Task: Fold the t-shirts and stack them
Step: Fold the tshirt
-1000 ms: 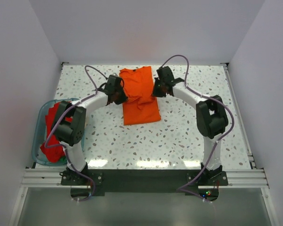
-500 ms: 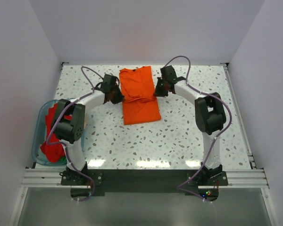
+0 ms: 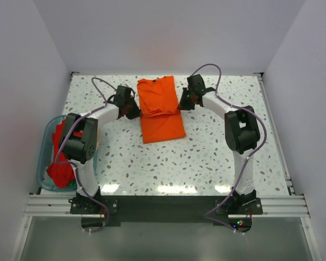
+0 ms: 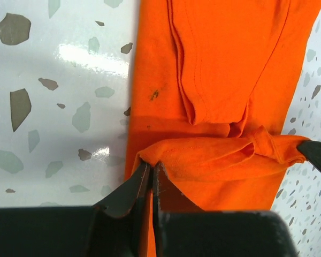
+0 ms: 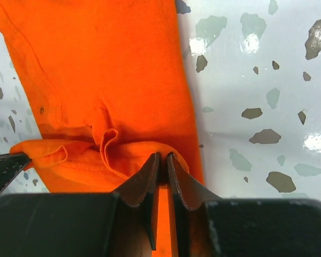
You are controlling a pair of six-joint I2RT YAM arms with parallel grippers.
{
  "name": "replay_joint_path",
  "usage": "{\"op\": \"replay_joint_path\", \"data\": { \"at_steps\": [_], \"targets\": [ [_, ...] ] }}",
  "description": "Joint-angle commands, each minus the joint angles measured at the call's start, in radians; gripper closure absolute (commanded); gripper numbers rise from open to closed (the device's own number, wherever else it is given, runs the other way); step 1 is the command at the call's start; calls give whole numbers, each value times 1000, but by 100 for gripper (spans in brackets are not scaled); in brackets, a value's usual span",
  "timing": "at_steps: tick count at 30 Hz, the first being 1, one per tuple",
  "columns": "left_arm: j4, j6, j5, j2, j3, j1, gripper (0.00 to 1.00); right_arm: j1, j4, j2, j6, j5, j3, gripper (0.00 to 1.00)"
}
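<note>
the orange t-shirt, right of the tub, lies half-folded, left gripper and right gripper pinched tight on its edges, while a red t-shirt in the tub waits.

— Any writing, labels or numbers to read here?
— None, in any of the three views.
— Nothing printed on the orange t-shirt?
— Only small dark specks, which are not letters. No brand mark or tag can be read on it.
</note>
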Motion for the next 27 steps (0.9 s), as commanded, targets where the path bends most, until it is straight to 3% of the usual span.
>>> {"op": "replay_joint_path", "data": {
  "at_steps": [1, 3, 4, 5, 7, 10, 15, 19, 20, 23, 27],
  "targets": [
    [81, 38, 37, 19, 43, 22, 90, -11, 26, 10, -7, -29, 45, 86],
    [92, 50, 55, 21, 55, 28, 71, -19, 34, 4, -11, -30, 50, 77],
    [104, 53, 62, 12, 57, 37, 63, -28, 35, 1, -14, -33, 52, 65],
    [113, 56, 71, 4, 54, 44, 48, -33, 34, -6, -22, -40, 55, 59],
    [140, 69, 82, -43, 39, 60, 39, -45, 29, -25, -34, -38, 58, 46],
    [154, 83, 65, -119, -12, 56, 35, -45, 28, -83, -69, -12, 24, 42],
    [113, 90, -1, -163, -75, -19, 49, -7, 61, -189, -85, 34, -108, 43],
    [119, 93, -41, -147, -99, -108, 68, 64, 103, -209, -97, 49, -175, 48],
    [119, 90, -44, -134, -96, -116, 77, 74, 98, -203, -109, 54, -174, 50],
    [127, 80, -23, -73, -73, -121, 89, 108, 86, -149, -125, 45, -142, 54],
    [112, 102, -17, 36, 15, -116, 92, 119, 66, -53, -137, 17, -29, 61]
  ]
}}
